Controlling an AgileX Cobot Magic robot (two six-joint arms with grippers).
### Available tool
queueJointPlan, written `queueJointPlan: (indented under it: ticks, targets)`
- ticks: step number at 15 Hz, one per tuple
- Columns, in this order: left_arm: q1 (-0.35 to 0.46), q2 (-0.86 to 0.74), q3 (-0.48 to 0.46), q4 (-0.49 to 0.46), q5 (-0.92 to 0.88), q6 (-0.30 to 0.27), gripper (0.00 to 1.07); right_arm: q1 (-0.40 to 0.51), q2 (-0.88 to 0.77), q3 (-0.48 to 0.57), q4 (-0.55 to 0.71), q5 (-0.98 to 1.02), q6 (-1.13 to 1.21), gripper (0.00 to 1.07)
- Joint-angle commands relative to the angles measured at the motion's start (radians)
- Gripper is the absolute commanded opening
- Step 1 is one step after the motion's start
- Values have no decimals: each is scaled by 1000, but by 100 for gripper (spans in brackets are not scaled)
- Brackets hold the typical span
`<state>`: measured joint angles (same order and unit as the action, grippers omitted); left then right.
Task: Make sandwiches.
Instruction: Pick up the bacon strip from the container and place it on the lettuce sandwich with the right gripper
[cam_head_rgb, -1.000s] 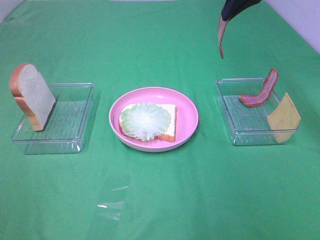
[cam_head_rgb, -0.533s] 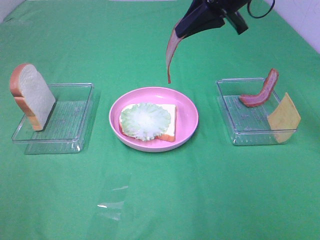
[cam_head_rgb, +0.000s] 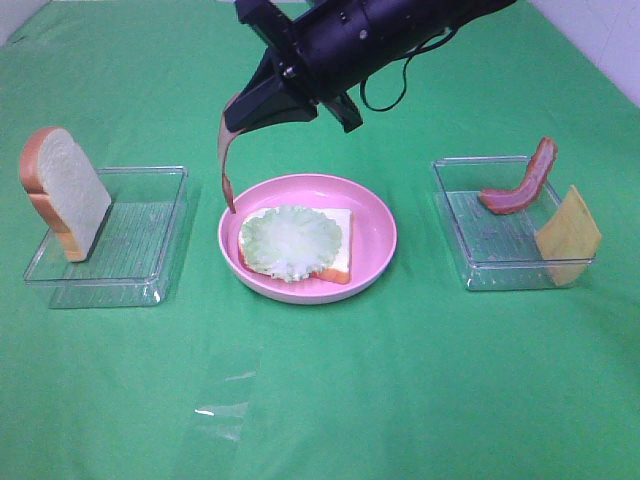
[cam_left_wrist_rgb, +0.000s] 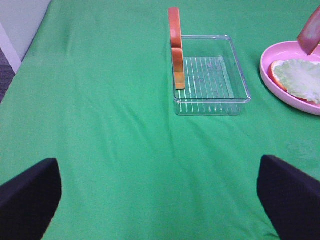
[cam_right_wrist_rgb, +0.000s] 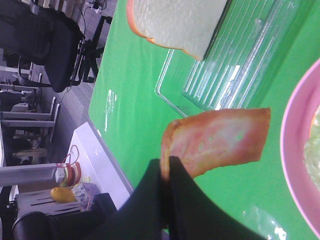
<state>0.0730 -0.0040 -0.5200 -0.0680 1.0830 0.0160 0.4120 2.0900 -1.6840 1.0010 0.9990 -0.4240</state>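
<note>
**Sandwich station – stock and positions**

- Right arm (cam_head_rgb: 380, 30) – reaches across the middle; right jaws clamped on the top end of a held bacon strip (cam_head_rgb: 226, 150)
- Held strip – long axis near vertical, hanging straight down from the jaws. Its lower end is at the plate's (cam_head_rgb: 383, 215) left rim. The lettuce (cam_head_rgb: 290, 240) lies just to the right of that end and a little nearer, so the coming move looks like a short shift right, then lowering the strip flat
- Left jaws – spread wide and holding nothing, high over the counter (cam_head_rgb: 400, 400) on the left side, facing the left tray (cam_head_rgb: 150, 265); well apart from the plate, so the right arm is much the nearer
- Open sandwich – on the plate at centre: one plate bread (cam_head_rgb: 342, 250) with the lettuce on top

**Counts**
- Bacon: two – one held, one tray bacon (cam_head_rgb: 520, 185) leaning on the right tray's (cam_head_rgb: 470, 255) far wall
- Cheese (cam_head_rgb: 567, 235): one, propped on the right tray's right wall
- Lettuce: one
- Bread: one on the plate, plus upright bread (cam_head_rgb: 70, 190) in the left tray – apparently two slices pressed together
- Trays: two; plate: one
</note>
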Motion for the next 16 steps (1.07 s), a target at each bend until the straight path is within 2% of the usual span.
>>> queueJointPlan:
  ticks: [1,3,5,6,11,13,16]
  targets:
    - [0,-16,4,0,-10,-3,98,27,80,-65,30,-16,-14,0]
    - [0,-16,4,0,-10,-3,98,28,140,-112,36,-30,-14,0]
    - [0,-16,4,0,-10,-3,98,22,173,-116,15,-49,-14,0]
    - [0,-16,4,0,-10,-3,98,8,182,-116,-71,-51,3,0]
    - [0,-16,4,0,-10,-3,98,-57,182,-116,-277,-49,132,0]
    - [0,-16,4,0,-10,-3,98,-57,182,-116,-328,-27,176,0]
    - [0,-16,4,0,-10,-3,98,-54,182,-115,-338,19,178,0]
